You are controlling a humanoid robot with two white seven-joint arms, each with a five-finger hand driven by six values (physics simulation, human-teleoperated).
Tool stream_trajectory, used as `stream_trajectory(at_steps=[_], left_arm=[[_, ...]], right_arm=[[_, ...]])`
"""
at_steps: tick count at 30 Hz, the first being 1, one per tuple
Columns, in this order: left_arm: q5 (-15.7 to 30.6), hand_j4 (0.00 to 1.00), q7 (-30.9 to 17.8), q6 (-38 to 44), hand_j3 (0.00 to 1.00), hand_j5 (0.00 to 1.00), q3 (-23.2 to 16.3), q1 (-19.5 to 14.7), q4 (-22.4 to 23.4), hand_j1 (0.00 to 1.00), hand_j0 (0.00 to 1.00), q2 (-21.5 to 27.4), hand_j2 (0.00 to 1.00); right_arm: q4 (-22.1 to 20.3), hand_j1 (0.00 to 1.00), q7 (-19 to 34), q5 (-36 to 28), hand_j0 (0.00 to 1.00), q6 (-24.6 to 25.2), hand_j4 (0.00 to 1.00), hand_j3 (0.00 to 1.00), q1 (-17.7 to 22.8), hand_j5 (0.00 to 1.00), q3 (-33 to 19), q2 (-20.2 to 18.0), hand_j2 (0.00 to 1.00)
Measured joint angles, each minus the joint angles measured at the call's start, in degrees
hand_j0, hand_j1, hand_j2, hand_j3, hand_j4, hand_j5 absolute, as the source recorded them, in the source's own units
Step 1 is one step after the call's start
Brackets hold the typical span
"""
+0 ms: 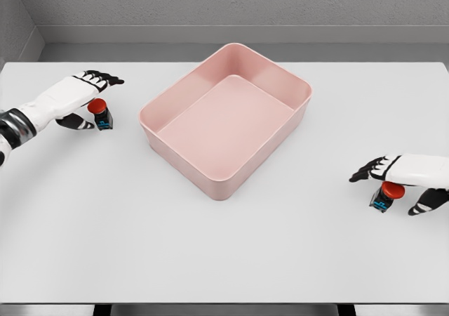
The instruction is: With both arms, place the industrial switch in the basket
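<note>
Two industrial switches, each a small black and blue box with a red button, stand on the white table (pixel 224 253). One switch (pixel 101 115) is at the far left, and my left hand (pixel 88 100) hovers over it with fingers spread, thumb beside it, not closed on it. The other switch (pixel 386 195) sits at the right, between the spread fingers and thumb of my right hand (pixel 401 181), which is open too. A pink rectangular basket (pixel 290 79) rests empty at the table's middle, turned at an angle.
A grey wall (pixel 224 7) runs behind the table's far edge. Bare white tabletop lies between each hand and the basket and along the near edge.
</note>
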Motion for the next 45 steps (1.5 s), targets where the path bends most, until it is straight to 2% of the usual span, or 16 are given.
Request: stream_trajectory(at_steps=[7, 8, 11, 13, 16, 17, 22, 25, 26, 32, 37, 45], left_arm=[[0.0, 1.0, 0.1, 0.0, 1.0, 1.0, -1.0, 0.1, 0.1, 1.0, 1.0, -0.6, 1.0], [0.0, 0.97, 0.1, 0.0, 0.97, 0.97, -1.1, 0.1, 0.2, 0.97, 0.97, -0.6, 0.97], [0.0, 0.86, 0.1, 0.1, 0.86, 0.86, -1.5, 0.1, 0.6, 0.86, 0.86, -0.5, 0.86], [0.1, 0.69, 0.1, 0.1, 0.69, 0.69, -1.6, 0.1, 0.9, 0.69, 0.69, -0.6, 0.69], [0.1, 0.58, 0.1, -0.1, 0.58, 0.58, -1.7, 0.1, 1.1, 0.58, 0.58, -0.5, 0.58], [0.1, 0.43, 0.1, -0.1, 0.43, 0.43, -1.7, 0.2, 1.1, 0.43, 0.43, -0.4, 0.43], [0.3, 0.39, 0.1, -1.6, 0.39, 0.39, -1.7, 0.3, 1.0, 0.39, 0.39, -0.1, 0.39], [0.5, 0.32, 0.1, -3.6, 0.32, 0.32, -1.7, 0.5, 0.7, 0.32, 0.32, 0.0, 0.32], [0.6, 0.27, 0.0, -4.1, 0.27, 0.27, -1.7, 0.6, 0.3, 0.27, 0.27, 0.1, 0.27], [1.4, 0.27, 0.0, -5.1, 0.27, 0.27, -1.7, 0.6, -4.4, 0.27, 0.27, 1.4, 0.27], [3.0, 0.27, -0.1, -5.2, 0.27, 0.27, -1.6, 0.0, -8.0, 0.27, 0.27, 3.6, 0.27], [5.3, 0.27, -0.1, -5.2, 0.27, 0.27, -1.1, -2.3, -14.2, 0.27, 0.27, 5.5, 0.27]], right_arm=[[-1.1, 0.91, 0.0, 0.0, 0.91, 0.0, 0.91, 0.91, -0.1, 0.91, 0.0, 0.1, 0.91], [-1.2, 0.89, 0.0, 0.0, 0.89, 0.0, 0.89, 0.89, -0.1, 0.89, 0.0, 0.1, 0.89], [-1.2, 0.86, 0.0, 0.0, 0.86, 0.0, 0.86, 0.86, 0.1, 0.86, 0.0, 0.1, 0.86], [-1.2, 0.86, 0.0, 0.0, 0.86, 0.0, 0.86, 0.86, 0.1, 0.86, 0.0, 0.1, 0.86], [-1.1, 0.86, 0.0, 0.0, 0.86, 0.0, 0.86, 0.86, 0.4, 0.86, 0.0, 0.1, 0.86], [-1.0, 0.85, 0.0, 0.0, 0.85, 0.0, 0.85, 0.85, 0.3, 0.85, 0.0, 0.1, 0.85], [-0.6, 0.84, 0.0, -0.1, 0.84, 0.0, 0.84, 0.84, 0.4, 0.84, 0.0, 0.1, 0.84], [-0.2, 0.83, 0.0, -0.1, 0.83, 0.0, 0.83, 0.83, 0.4, 0.83, -0.1, 0.1, 0.83], [0.0, 0.82, 0.0, -0.1, 0.82, 0.0, 0.82, 0.82, 0.4, 0.82, -0.1, 0.1, 0.82], [0.2, 0.77, 0.0, -0.2, 0.77, 0.0, 0.77, 0.77, 0.5, 0.77, -0.2, 0.1, 0.77], [0.3, 0.65, 0.0, -0.2, 0.65, 0.0, 0.65, 0.65, 0.5, 0.65, -0.2, 0.1, 0.65], [0.9, 0.51, 0.1, -0.2, 0.51, 0.0, 0.51, 0.51, 0.4, 0.51, -0.2, 0.1, 0.51]])
